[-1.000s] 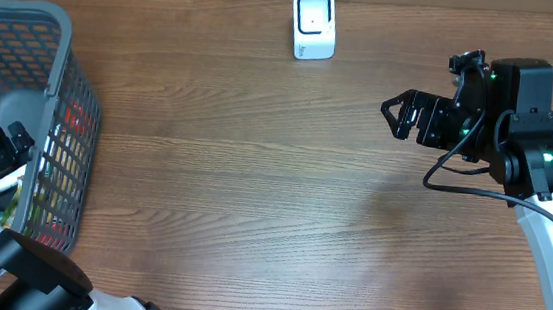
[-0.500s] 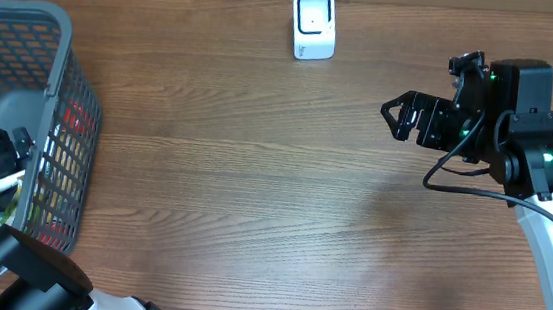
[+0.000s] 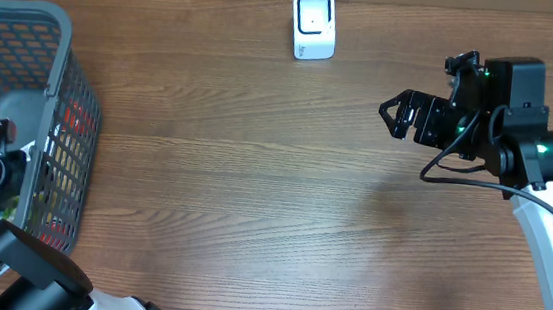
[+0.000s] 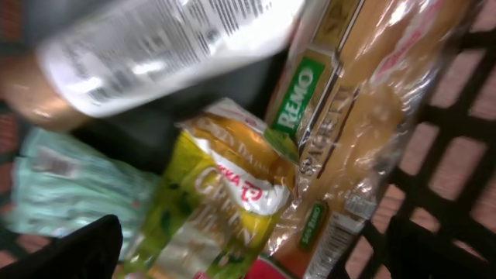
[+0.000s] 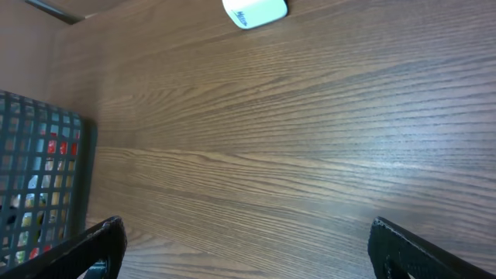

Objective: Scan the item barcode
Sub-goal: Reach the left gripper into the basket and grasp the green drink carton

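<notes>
Item packets lie jumbled in the grey basket [image 3: 63, 66], straight under the left gripper [image 4: 260, 249]. Left gripper spread wide, gripping nothing, hanging close over the basket's contents at the desk's [image 3: 252, 203] left edge. Between its fingers: a yellow-green packet [image 4: 209, 209], touching a spaghetti packet [image 4: 349, 132] with a green label; a white printed package [image 4: 163, 46] above both; a pale teal packet [image 4: 54, 178] off to the side. Right gripper [image 3: 390, 117] likewise spread wide and empty, hovering over bare desk on the right side, well apart from the basket. White scanner [image 3: 314, 25] upright at the desk's far edge, apart from both grippers.
</notes>
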Controlling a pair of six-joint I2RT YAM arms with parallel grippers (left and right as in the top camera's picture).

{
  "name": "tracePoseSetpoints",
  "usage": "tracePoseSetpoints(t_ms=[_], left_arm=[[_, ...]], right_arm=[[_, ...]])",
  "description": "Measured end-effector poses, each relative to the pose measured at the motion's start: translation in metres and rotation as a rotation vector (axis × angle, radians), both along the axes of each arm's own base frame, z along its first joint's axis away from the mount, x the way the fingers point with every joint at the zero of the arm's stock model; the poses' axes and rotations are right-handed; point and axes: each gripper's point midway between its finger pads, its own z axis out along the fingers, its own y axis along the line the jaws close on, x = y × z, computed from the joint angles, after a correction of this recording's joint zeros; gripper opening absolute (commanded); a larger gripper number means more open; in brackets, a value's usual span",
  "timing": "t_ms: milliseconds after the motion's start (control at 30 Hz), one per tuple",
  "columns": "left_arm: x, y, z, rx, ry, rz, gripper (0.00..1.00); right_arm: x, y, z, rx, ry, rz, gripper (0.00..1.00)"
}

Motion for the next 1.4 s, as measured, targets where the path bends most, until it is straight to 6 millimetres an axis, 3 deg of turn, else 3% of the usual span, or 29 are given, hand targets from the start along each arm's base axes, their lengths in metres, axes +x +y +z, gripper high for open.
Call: tracePoseSetpoints(t_ms=[267, 400, 500, 633, 733, 767, 800, 867, 1200, 1300, 1400], left_arm=[[-0.01, 0.009, -0.037, 0.068, 0.04, 0.012, 1.0], [-0.005, 0.016, -0.041, 0.106, 0.018, 0.015, 1.0], [-0.002, 0.019, -0.041, 0.116, 0.0, 0.014, 0.92], [0.003, 0.015, -0.043, 0.098, -0.023, 0.005, 0.68], [0.004, 0.013, -0.046, 0.081, -0.028, -0.009, 0.61], [0.005, 0.012, -0.047, 0.074, -0.028, -0.01, 0.52], [0.005, 0.011, -0.05, 0.064, -0.028, -0.005, 0.33], [0.005, 0.01, -0.053, 0.047, -0.029, 0.013, 0.04], [0.004, 0.016, -0.061, 0.031, -0.005, 0.139, 0.04], [0.002, 0.019, -0.056, 0.022, 0.02, 0.192, 0.04], [0.008, 0.029, -0.038, 0.026, 0.014, 0.258, 0.04]], right_arm=[[0.002, 0.0, -0.012, -0.005, 0.043, 0.0, 1.0], [0.001, 0.0, -0.013, -0.006, 0.049, 0.0, 1.0], [0.001, 0.0, -0.013, -0.006, 0.05, 0.0, 1.0], [0.0, 0.0, -0.013, -0.006, 0.05, 0.0, 1.0], [0.001, 0.0, -0.013, -0.006, 0.05, 0.0, 1.0], [0.001, 0.0, -0.013, -0.007, 0.049, 0.0, 1.0], [0.0, 0.0, -0.013, -0.007, 0.05, 0.0, 1.0], [0.0, 0.0, -0.013, -0.006, 0.05, 0.0, 1.0], [0.001, 0.0, -0.013, -0.007, 0.049, -0.001, 1.0], [0.001, 0.0, -0.013, -0.006, 0.05, 0.0, 1.0], [0.001, 0.0, -0.013, -0.006, 0.048, 0.0, 1.0]])
